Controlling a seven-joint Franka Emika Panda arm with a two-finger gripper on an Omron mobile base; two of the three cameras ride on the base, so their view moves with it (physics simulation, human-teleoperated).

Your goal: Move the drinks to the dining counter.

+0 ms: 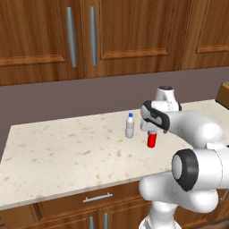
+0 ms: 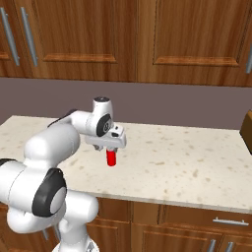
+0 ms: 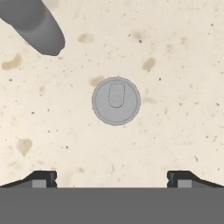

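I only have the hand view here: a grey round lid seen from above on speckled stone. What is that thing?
Observer: In the left base view it is a short red can, standing upright on the stone counter.
Operator: Is the gripper on it?
Observer: No. The gripper hangs just above the can, jaws open.
Operator: Anything else nearby?
Observer: A clear water bottle with a blue cap stands beside the can, apart from it.
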